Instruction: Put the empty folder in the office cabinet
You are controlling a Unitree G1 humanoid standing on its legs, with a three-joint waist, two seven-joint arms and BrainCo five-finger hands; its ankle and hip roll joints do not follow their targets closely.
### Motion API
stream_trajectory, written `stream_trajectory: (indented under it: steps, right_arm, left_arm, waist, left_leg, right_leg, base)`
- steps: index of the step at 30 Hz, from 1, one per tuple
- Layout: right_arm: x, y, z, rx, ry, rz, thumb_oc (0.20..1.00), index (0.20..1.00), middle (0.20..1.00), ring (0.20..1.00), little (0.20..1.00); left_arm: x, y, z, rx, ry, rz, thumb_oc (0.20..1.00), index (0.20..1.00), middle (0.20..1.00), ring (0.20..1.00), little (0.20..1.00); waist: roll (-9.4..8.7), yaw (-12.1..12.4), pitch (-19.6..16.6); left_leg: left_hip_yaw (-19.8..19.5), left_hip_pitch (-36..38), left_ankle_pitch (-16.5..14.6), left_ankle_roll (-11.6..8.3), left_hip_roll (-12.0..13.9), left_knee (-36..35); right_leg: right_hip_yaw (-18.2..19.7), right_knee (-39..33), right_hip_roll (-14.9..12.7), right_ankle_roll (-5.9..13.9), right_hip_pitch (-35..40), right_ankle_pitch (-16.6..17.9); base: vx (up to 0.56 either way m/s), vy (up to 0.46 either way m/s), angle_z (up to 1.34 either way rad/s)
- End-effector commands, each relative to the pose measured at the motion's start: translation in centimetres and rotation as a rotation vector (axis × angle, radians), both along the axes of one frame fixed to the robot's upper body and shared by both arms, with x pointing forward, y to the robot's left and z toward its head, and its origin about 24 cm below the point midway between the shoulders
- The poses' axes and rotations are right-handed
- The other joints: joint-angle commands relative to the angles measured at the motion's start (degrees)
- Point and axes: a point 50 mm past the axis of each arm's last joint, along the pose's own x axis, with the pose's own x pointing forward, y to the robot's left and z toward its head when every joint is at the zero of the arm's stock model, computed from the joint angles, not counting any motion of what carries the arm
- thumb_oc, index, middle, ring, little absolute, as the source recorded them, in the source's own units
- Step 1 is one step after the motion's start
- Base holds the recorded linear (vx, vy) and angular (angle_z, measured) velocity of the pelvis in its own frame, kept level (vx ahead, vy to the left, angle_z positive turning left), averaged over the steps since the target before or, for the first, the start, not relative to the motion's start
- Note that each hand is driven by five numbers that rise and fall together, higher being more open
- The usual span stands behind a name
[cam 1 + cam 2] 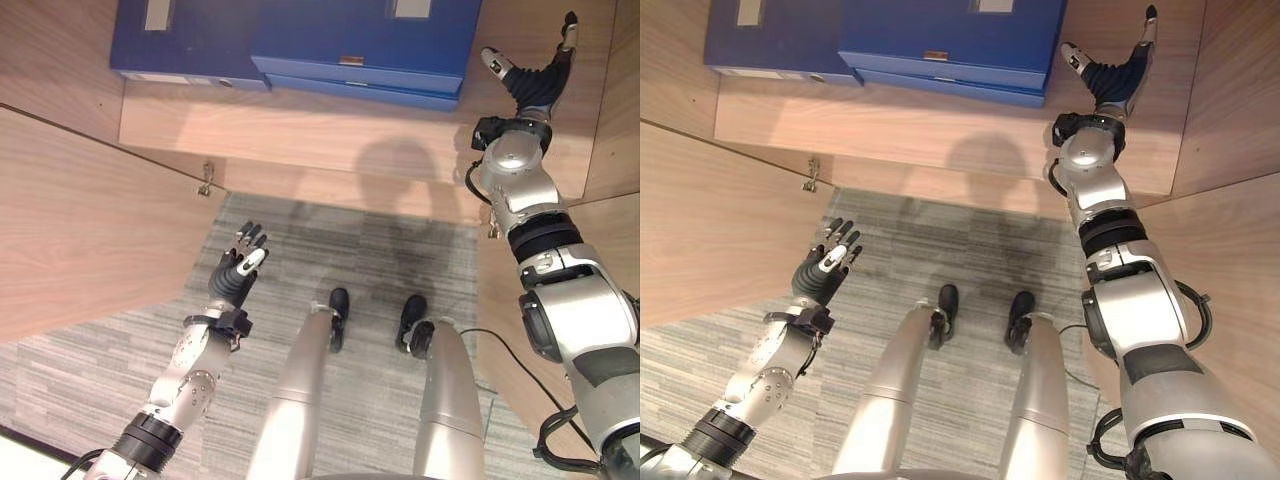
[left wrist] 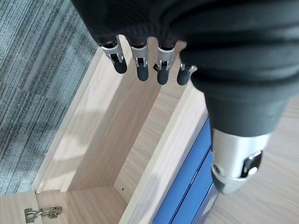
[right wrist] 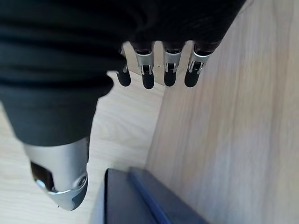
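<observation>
Two blue folders lie flat on the cabinet shelf [image 1: 300, 130]: one at the left [image 1: 185, 40], and a wider one [image 1: 365, 45] beside it, stacked on another. My right hand [image 1: 535, 80] is raised inside the cabinet just right of the wider folder, open, with fingers [image 3: 170, 70] straight and thumb spread, holding nothing. A dark blue folder corner [image 3: 135, 200] shows past it in the right wrist view. My left hand [image 1: 235, 272] hangs low over the carpet in front of the cabinet, open and empty. Its fingers [image 2: 142, 70] point toward the cabinet.
The cabinet's left door [image 1: 90, 220] stands swung open at my left, with a metal hinge [image 1: 206, 185] at its edge. The wooden side wall [image 1: 610, 100] stands close to my right hand. Grey striped carpet [image 1: 330, 240] lies before the cabinet.
</observation>
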Motion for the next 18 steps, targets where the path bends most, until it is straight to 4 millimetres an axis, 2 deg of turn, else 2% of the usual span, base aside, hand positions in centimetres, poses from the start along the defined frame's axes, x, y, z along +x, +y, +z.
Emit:
stream_trajectory:
  steps: [1, 5, 7, 9, 14, 15, 16, 18]
  right_arm:
    - [-1.5, 1.3, 3.1, -0.049, -0.19, 0.037, 1.0, 1.0, 1.0, 1.0, 1.0]
    - [-2.3, 2.4, 2.4, -0.028, -0.253, 0.097, 1.0, 1.0, 1.0, 1.0, 1.0]
    - [-3.0, 3.7, 0.5, -0.023, -0.261, 0.168, 1.0, 1.0, 1.0, 1.0, 1.0]
    - [-3.2, 4.3, -0.4, -0.015, -0.255, 0.208, 1.0, 1.0, 1.0, 1.0, 1.0]
    - [-5.0, 8.5, -7.6, 0.051, -0.107, 0.494, 1.0, 1.0, 1.0, 1.0, 1.0]
    - [-6.2, 9.4, -10.4, 0.041, -0.031, 0.574, 1.0, 1.0, 1.0, 1.0, 1.0]
    - [-6.2, 9.4, -10.4, 0.041, -0.029, 0.574, 1.0, 1.0, 1.0, 1.0, 1.0]
    - [-7.7, 9.5, -12.7, 0.037, 0.03, 0.623, 1.0, 1.0, 1.0, 1.0, 1.0]
  left_arm:
    - [-0.4, 0.8, 1.9, 0.005, -0.111, 0.043, 1.0, 1.0, 1.0, 1.0, 1.0]
    - [-0.5, 0.6, 1.5, 0.002, -0.096, 0.042, 1.0, 1.0, 1.0, 1.0, 1.0]
    - [-0.8, 0.4, 1.0, -0.004, -0.074, 0.035, 1.0, 1.0, 1.0, 1.0, 1.0]
    - [-0.8, 0.4, 0.9, -0.006, -0.065, 0.034, 1.0, 1.0, 1.0, 1.0, 1.0]
    - [-1.3, 0.0, -0.9, -0.016, 0.015, 0.032, 1.0, 1.0, 1.0, 1.0, 1.0]
    - [-1.7, 0.0, -1.8, -0.014, 0.053, 0.041, 1.0, 1.0, 1.0, 1.0, 1.0]
    - [-1.7, 0.0, -1.9, -0.015, 0.055, 0.041, 1.0, 1.0, 1.0, 1.0, 1.0]
    - [-2.2, 0.2, -2.9, -0.007, 0.102, 0.053, 1.0, 1.0, 1.0, 1.0, 1.0]
  waist:
    - [1.21, -0.4, -0.2]
    - [1.26, -0.9, -0.1]
    - [1.2, -1.6, 0.0]
    - [1.1, -1.9, 0.0]
    - [0.39, -3.9, 0.2]
    - [0.07, -4.9, 0.1]
    - [0.1, -4.9, 0.1]
    - [-0.17, -6.1, -0.3]
  left_leg:
    - [0.6, -0.5, 0.7, 3.19, -1.2, -5.3]
    - [0.7, 0.3, 1.0, 3.28, -1.1, -6.4]
    - [0.8, 0.9, 1.2, 3.39, -1.0, -6.9]
    - [0.9, 1.2, 1.3, 3.38, -0.9, -7.2]
    - [1.2, 4.2, 2.0, 3.2, -0.3, -8.7]
    - [1.4, 5.0, 1.8, 3.17, 0.2, -8.5]
    - [1.4, 5.1, 1.8, 3.16, 0.2, -8.5]
    - [1.4, 6.4, 1.9, 3.0, 0.6, -9.0]
  right_leg:
    - [0.5, -3.1, -0.3, 1.51, 3.4, 0.3]
    - [0.6, -3.6, -0.3, 1.51, 3.8, 0.4]
    - [1.0, -3.8, 0.0, 1.39, 4.1, 0.3]
    - [1.1, -3.9, 0.1, 1.41, 4.3, 0.3]
    - [1.5, -5.2, 0.3, 1.44, 6.6, 0.8]
    - [1.4, -5.4, 0.5, 1.43, 7.4, 0.9]
    - [1.4, -5.4, 0.5, 1.43, 7.5, 0.9]
    - [1.1, -6.0, 0.5, 1.65, 8.5, 1.1]
  base:
    - [0.0, 0.0, 0.0]
    - [0.0, 0.0, 0.0]
    - [0.0, 0.0, 0.0]
    - [0.0, 0.0, 0.0]
    - [0.0, 0.004, -0.03]
    - [0.0, 0.008, -0.09]
    - [0.01, 0.008, -0.08]
    - [0.01, -0.001, -0.13]
